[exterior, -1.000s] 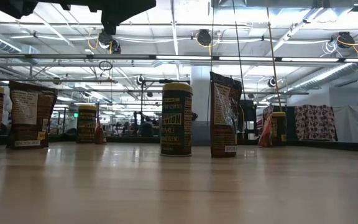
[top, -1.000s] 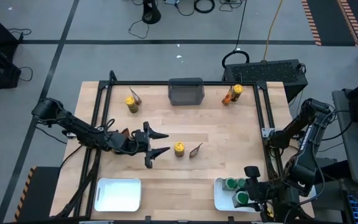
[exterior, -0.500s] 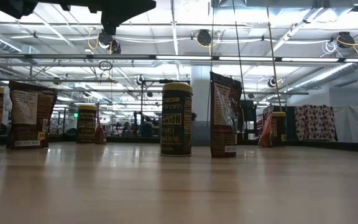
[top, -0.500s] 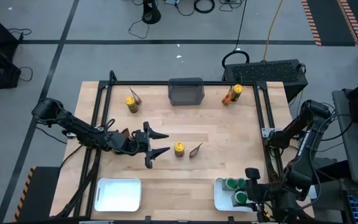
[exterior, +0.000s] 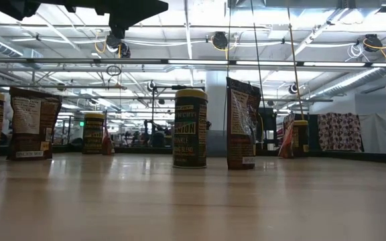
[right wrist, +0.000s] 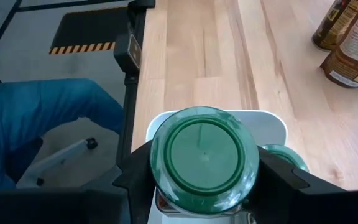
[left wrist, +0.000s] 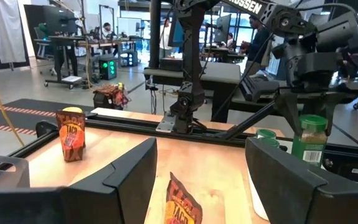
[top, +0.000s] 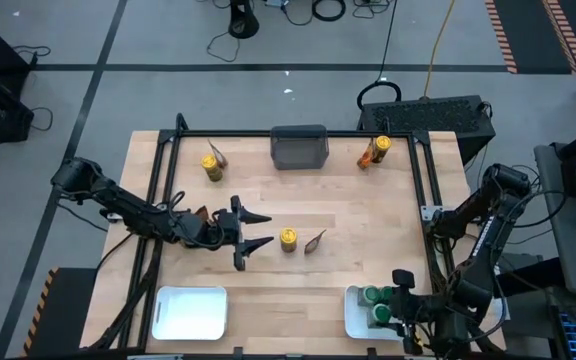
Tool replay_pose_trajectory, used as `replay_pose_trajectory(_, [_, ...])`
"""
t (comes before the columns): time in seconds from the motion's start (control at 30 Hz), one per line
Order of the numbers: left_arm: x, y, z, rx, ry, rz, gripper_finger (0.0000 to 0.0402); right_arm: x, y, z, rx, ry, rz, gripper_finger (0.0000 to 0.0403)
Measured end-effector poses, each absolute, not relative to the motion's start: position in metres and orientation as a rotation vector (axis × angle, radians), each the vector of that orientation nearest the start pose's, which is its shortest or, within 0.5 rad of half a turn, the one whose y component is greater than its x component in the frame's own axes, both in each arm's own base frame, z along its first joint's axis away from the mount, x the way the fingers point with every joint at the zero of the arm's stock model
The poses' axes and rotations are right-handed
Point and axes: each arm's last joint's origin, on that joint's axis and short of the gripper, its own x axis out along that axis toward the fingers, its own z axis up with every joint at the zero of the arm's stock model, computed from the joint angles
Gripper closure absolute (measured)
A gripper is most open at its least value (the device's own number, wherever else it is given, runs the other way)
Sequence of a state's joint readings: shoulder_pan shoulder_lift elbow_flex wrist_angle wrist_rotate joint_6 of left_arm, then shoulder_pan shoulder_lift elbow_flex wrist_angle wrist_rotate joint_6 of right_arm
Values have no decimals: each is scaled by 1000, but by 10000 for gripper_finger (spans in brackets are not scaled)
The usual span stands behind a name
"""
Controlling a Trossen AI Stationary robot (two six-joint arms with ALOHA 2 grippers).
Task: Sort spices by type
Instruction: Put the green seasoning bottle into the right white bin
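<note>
One green-lidded round jar (right wrist: 204, 155) is sitting pinched between the right gripper's (top: 405, 322) dark fingers, hanging over the white rectangular tray (top: 354, 312) at the wooden table's (top: 358, 215) five o'clock corner, beside more green lids. Left gripper (top: 260, 232) is hovering mid-table, fingers spread, a yellow-lidded round jar (top: 288, 238) at its three o'clock.
</note>
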State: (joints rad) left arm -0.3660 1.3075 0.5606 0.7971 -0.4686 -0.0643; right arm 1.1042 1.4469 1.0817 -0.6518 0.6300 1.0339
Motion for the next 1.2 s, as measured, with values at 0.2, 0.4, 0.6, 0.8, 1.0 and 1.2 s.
replay_pose_trajectory(0.2, [252, -83, 241, -84, -49, 101, 153, 147, 254, 242, 173, 795, 16, 211])
replay_pose_trajectory(0.4, [252, -83, 241, -84, -49, 101, 153, 151, 258, 232, 156, 793, -11, 212])
replay_pose_trajectory(0.6, [252, -83, 241, -86, -50, 101, 153, 154, 263, 227, 170, 780, -16, 211])
replay_pose_trajectory(0.8, [252, -83, 241, -86, -49, 101, 153, 155, 266, 220, 179, 795, -40, 210])
replay_pose_trajectory(1.0, [252, -83, 241, -86, -50, 101, 153, 157, 268, 210, 165, 811, -62, 211])
replay_pose_trajectory(1.2, [252, -83, 241, -86, -50, 101, 153, 157, 269, 207, 163, 820, -76, 209])
